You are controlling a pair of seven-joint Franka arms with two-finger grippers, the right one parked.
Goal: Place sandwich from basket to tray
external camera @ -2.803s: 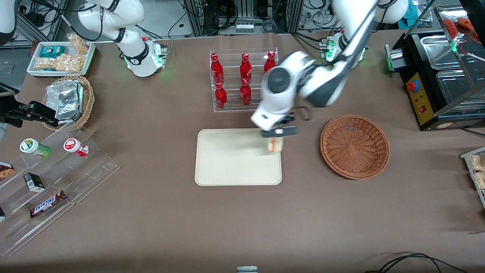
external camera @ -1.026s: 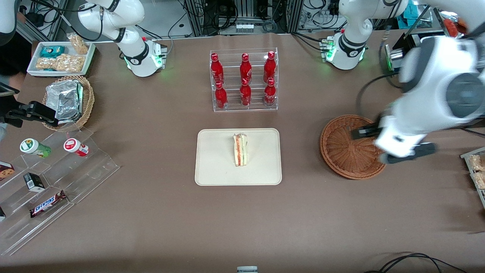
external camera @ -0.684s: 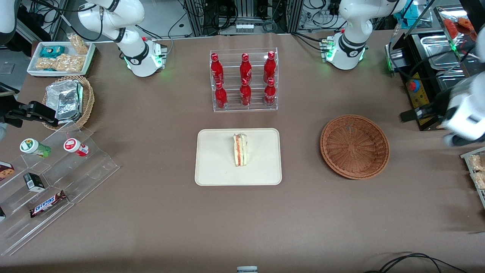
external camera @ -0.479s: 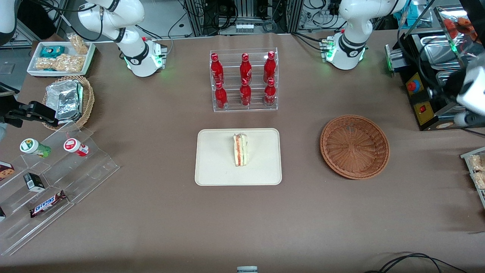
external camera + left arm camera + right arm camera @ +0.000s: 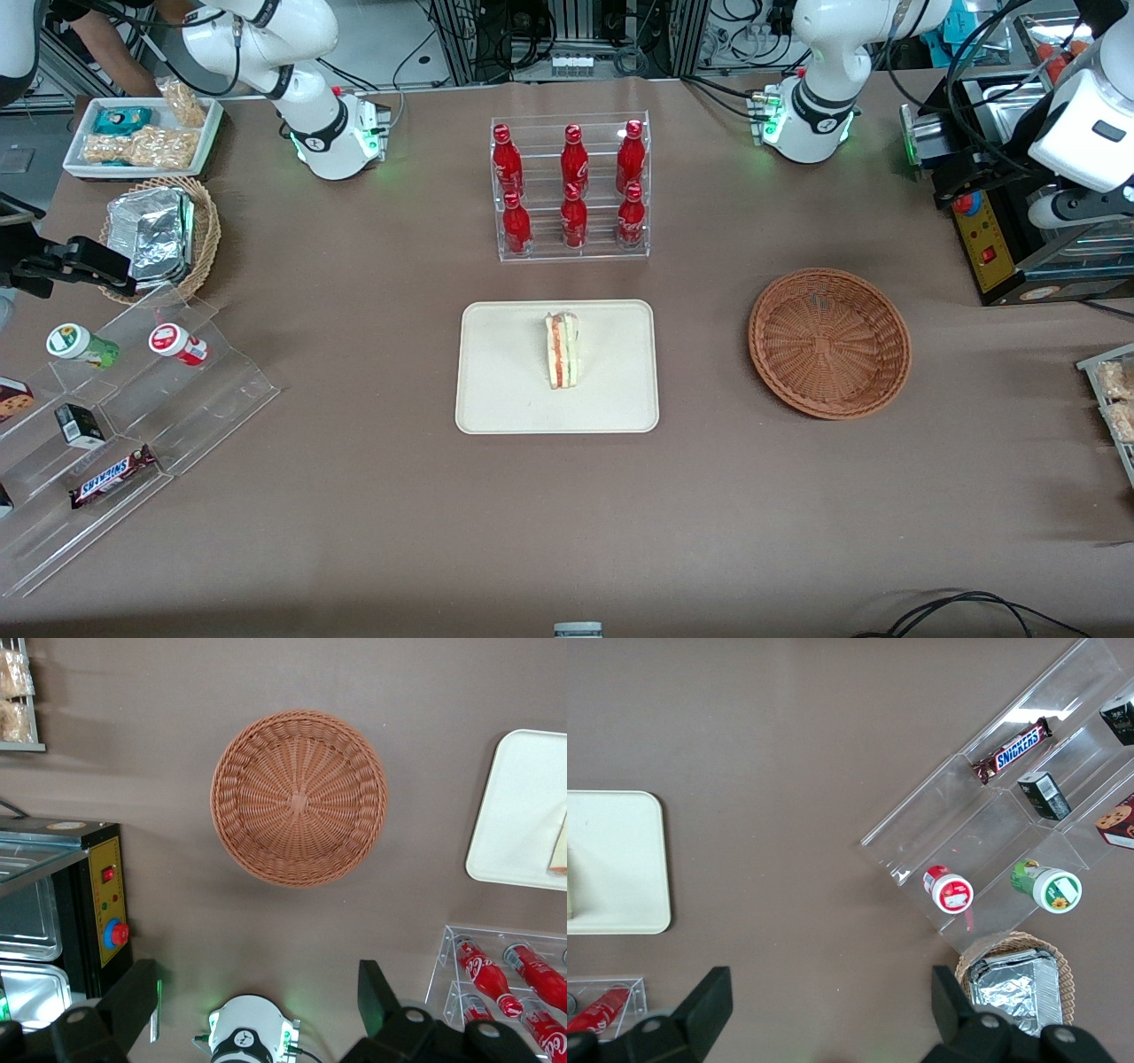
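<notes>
**Sandwich on the tray, arm raised clear**

Brown tabletop [image 5: 372, 496] carries the whole scene. At its middle the sandwich [image 5: 562, 350] rests on the cream-beige tray [image 5: 500, 390], a pale wedge standing on edge with orange-pink and light filling stripes facing up. Well apart from it, toward the working arm's end, sits the reddish-brown wicker basket [image 5: 829, 343], with nothing inside. Farther from the front camera than the tray stands a clear rack of red bottles [image 5: 571, 186]. The left arm is lifted high above the black appliance [image 5: 992, 239] at the table's end; its gripper [image 5: 259, 1001] points down at the tabletop near the basket, fingers [image 5: 135, 990] spread wide and holding nothing.
</notes>
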